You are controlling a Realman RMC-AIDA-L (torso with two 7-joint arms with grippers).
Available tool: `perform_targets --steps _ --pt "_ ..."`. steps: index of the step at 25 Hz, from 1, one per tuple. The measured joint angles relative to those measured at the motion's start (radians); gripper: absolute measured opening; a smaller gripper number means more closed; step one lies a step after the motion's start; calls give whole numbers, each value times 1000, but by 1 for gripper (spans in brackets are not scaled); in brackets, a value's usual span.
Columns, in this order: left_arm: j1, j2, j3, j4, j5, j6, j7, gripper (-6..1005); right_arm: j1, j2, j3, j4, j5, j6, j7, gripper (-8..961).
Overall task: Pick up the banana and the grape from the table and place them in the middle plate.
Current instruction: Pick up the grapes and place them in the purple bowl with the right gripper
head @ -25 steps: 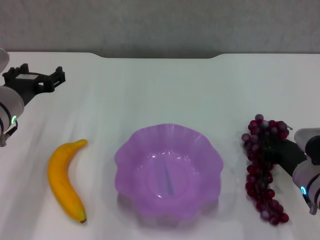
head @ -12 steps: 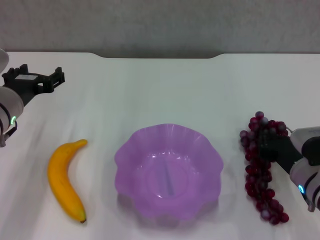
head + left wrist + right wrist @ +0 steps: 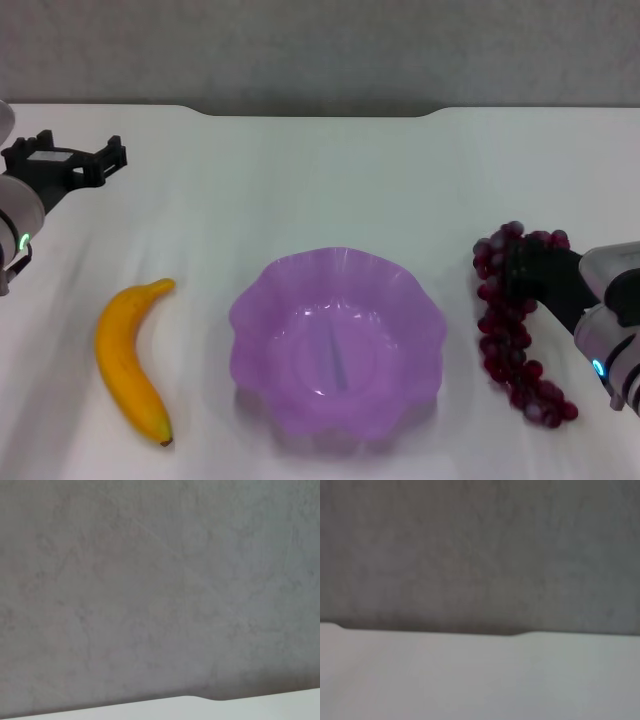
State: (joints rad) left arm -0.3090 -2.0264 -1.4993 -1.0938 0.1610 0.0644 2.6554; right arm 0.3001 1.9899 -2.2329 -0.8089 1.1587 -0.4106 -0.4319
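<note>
Hovering at the far left of the table (image 3: 300, 170), the left gripper (image 3: 85, 160) has its jaws spread and empty. The banana (image 3: 128, 362) lies nearer the robot than this gripper, its long axis running near to far, so the left arm is the closer one for it. The purple plate (image 3: 336, 340) sits in the middle, empty. On the right, the right gripper (image 3: 530, 275) is clamped on the upper part of the grape bunch (image 3: 512, 325), which trails down toward the robot, just beside the plate's rim.

Two pale grey arms with black ends, as my head camera shows them.
I see the left black angular gripper (image 3: 72, 163) and the right black gripper (image 3: 540, 276); each rounded wrist carries a small cyan light.
</note>
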Motion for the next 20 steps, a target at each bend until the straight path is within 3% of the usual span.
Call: perform_targets --steps 7,16,20 --pt "3 0 1 0 0 0 0 891 -80 -35 46 -159 -77 5 -8 159" --pt "4 0 2 3 0 0 0 891 -227 4 233 -409 -198 149 -180 154" --pt "-4 0 2 18 0 0 -2 891 -237 6 256 -466 -198 196 -212 152"
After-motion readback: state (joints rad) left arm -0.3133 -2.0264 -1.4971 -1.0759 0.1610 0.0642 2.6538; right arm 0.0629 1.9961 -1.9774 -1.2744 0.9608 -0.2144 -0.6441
